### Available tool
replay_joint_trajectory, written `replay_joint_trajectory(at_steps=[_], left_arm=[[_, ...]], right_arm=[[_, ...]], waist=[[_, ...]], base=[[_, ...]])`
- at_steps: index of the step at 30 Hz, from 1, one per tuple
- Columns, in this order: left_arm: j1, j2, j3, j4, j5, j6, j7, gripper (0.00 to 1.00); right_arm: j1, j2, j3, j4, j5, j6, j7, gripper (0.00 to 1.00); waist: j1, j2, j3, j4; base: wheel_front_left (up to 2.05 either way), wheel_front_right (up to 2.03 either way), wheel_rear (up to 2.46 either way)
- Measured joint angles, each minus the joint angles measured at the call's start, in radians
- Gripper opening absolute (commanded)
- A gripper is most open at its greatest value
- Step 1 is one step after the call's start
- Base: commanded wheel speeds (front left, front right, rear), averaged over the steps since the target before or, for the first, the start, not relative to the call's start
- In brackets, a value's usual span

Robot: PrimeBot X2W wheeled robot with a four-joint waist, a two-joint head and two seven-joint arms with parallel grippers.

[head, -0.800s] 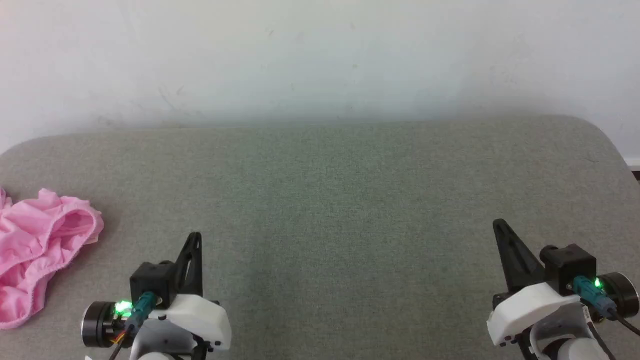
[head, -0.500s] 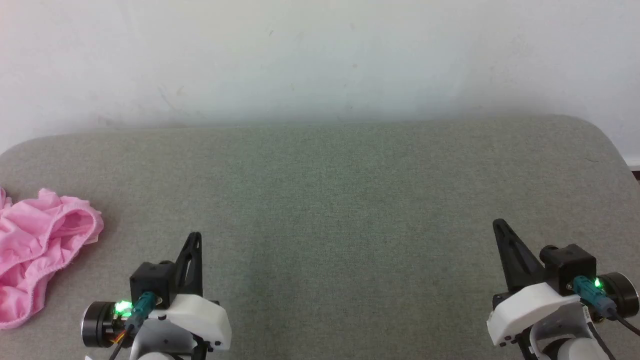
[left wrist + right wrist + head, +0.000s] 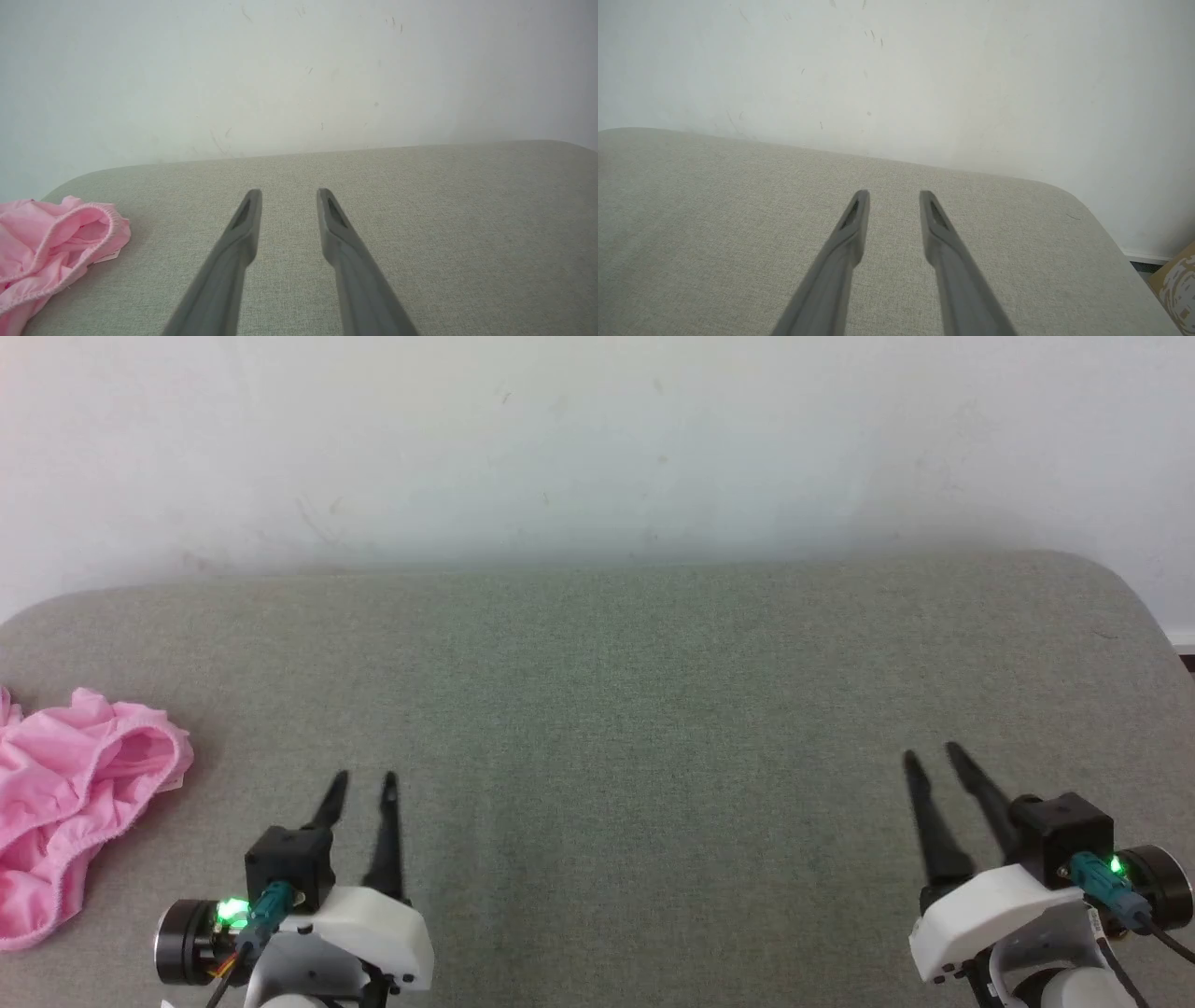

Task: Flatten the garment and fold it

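Grey padded surface (image 3: pixel 597 691) against a white wall (image 3: pixel 597 448). My left gripper (image 3: pixel 362 782) and right gripper (image 3: pixel 929 753) both have fingers parted, gripping nothing. Pink garment (image 3: pixel 75 803) lies crumpled at the surface's left edge, apart from the left gripper.

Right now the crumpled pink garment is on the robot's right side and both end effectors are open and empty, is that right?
No, the garment lies on the robot's left side, as the head view shows. The left end effector and right end effector are indeed open and empty.

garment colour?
Plain bright pink garment; shows best in the left wrist view.
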Motion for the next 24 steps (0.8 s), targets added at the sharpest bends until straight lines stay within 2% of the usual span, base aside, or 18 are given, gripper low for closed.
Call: replay_joint_trajectory(at_steps=[24], left_arm=[[0.000,0.000,-0.012,0.008,-0.065,-0.002,-0.045,1.00]], right_arm=[[0.007,0.000,-0.007,0.007,0.021,0.000,-0.046,1.00]], waist=[[0.0000,0.0000,-0.001,0.021]], base=[[0.00,0.00,0.00]])
